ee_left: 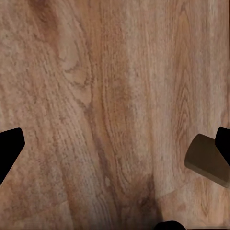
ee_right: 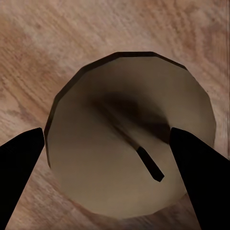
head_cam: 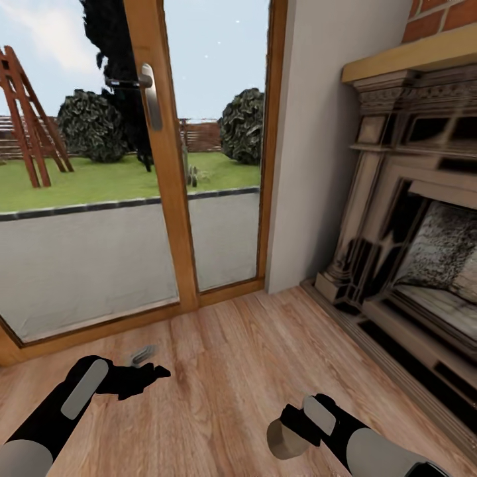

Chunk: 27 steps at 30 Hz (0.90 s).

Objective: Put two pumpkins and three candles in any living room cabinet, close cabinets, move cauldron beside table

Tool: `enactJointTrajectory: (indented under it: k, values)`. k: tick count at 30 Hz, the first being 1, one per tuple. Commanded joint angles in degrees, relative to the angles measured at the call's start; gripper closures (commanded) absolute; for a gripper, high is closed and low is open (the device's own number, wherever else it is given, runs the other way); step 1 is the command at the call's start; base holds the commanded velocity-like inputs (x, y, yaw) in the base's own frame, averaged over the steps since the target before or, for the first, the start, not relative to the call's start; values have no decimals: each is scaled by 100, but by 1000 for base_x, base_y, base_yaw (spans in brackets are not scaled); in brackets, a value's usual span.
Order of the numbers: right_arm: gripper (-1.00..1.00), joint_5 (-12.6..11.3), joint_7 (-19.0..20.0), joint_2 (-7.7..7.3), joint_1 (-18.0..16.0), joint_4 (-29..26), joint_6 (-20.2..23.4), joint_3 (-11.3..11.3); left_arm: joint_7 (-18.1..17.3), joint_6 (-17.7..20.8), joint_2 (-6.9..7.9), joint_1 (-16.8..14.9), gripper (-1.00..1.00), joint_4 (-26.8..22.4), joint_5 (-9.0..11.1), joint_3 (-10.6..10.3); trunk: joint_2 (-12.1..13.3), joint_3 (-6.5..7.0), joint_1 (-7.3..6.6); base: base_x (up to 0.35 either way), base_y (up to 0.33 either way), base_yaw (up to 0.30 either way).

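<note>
From the head camera, the robot faces a tall wood-framed glass patio door (head_cam: 165, 165) with a grey metal lever handle (head_cam: 151, 93), a lawn and dark shrubs beyond it; to the door's right stands a carved stone fireplace (head_cam: 411, 218) under a pale wooden mantel shelf (head_cam: 411, 56). Below the door, over warm wood-plank floor (head_cam: 225, 358), the black left gripper (head_cam: 147, 377) hangs with its fingers parted and nothing between them, while the black right gripper (head_cam: 291, 430) pinches a short, stubby beige-grey candle (head_cam: 286, 440), its flat round end turned toward the floor. In the left wrist camera, grained floorboards (ee_left: 105, 105) run beneath the spread black fingertips (ee_left: 9, 146), and the candle (ee_left: 207, 160) appears at one edge, lying aslant. In the right wrist camera, the candle's (ee_right: 129, 139) round face with a dark wick looks straight at the lens, its axis running along the gripper, both black fingers (ee_right: 199, 172) pressed on its sides above the floorboards (ee_right: 43, 43).
</note>
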Motion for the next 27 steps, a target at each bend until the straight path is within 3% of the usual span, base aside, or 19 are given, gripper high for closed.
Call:
enactJointTrajectory:
  k: [1,8,27]
  values:
    - [100,-51,-40,-2,-6,-9,11,37,47,10,7,-1,-100,-8,55,-14,-3,-10,-1,0,0,-251]
    - [100,-167,-40,-27,-6,-9,3,37,47,8,7,-1,-100,-8,54,-14,-3,-41,-1,0,0,-254]
    - [100,-179,-40,-37,-6,-9,-12,37,47,7,7,-1,-100,-8,54,-14,-3,-127,-1,0,0,-255]
